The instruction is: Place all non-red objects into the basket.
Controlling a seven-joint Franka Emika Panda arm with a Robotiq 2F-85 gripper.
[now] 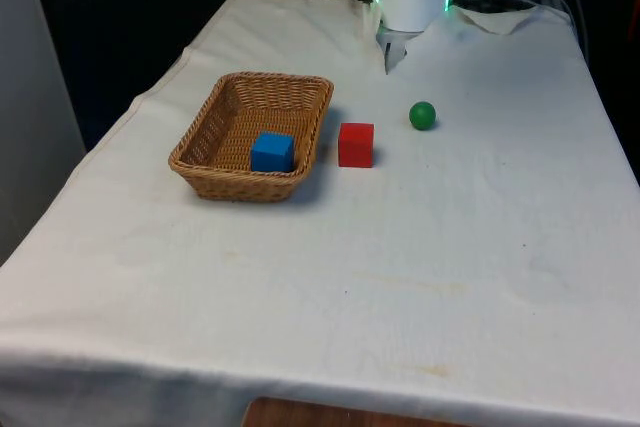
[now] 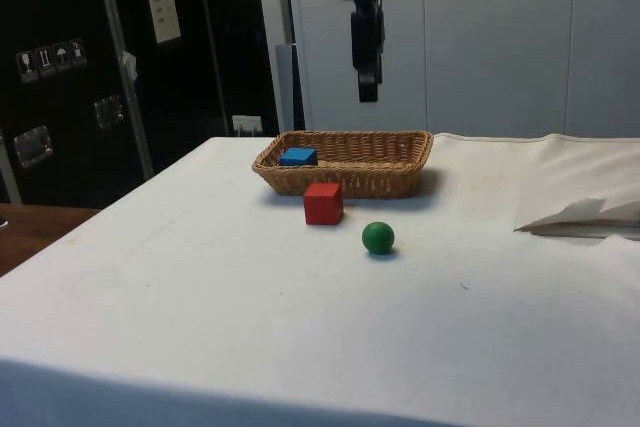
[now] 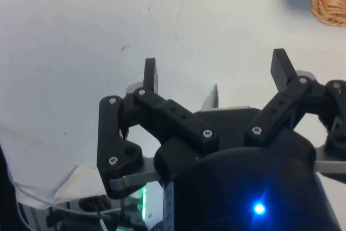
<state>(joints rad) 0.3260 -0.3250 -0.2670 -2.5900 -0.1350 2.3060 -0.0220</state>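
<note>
On the desk, covered with a white cloth, a wicker basket is set toward the front view's left, and a blue block is already lying inside it near the wall that faces the red block. That red one is parked just beside the basket's outer wall, apart from it, and it is meant to be left alone since only non-red stuff goes in. So what's left is the green ball, which is found a bit past the red block on the side away from the basket, sitting free on the cloth with nothing touching it.

High above the desk the pincer is held, fingers spread wide and nothing gripped between them. From the wrist view the ball is seen ahead of the fingertips rather than between them, so it's probably being kept up there for a clear look before a descent. Roughly half the job seems done. One thing to be watched: a ball can easily be nudged into rolling if the fingers aren't centred on it.
</note>
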